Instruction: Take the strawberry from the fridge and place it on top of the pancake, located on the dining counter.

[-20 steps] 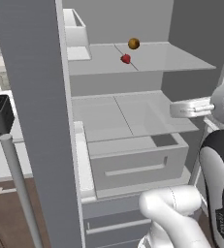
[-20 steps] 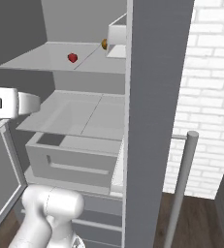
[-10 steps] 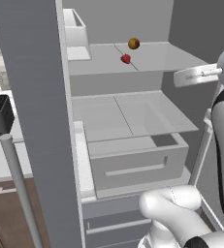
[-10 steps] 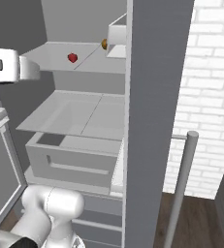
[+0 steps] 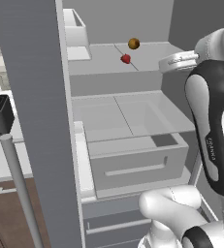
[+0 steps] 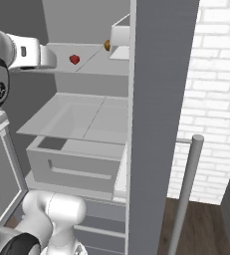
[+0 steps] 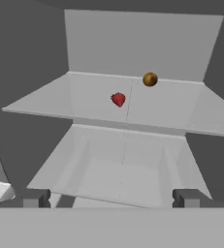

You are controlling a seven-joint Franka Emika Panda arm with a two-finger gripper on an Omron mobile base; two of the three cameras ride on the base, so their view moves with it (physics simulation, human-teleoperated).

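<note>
Fridge [image 5: 36, 97] door open. Strawberry [image 7: 118, 100] sits on the upper shelf [image 7: 84, 99], near the middle, with a round orange-brown fruit [image 7: 150, 79] behind it, apart. My gripper [image 7: 111, 196] is outside the shelf's front edge, fingers spread wide, nothing between them. I judge the step to be the reach: go in level above the shelf, centre the berry, keep clear of the fruit, close gently.

The fridge [image 5: 40, 97] stands open; a small red strawberry [image 5: 126, 59] sits on its upper shelf.
</note>
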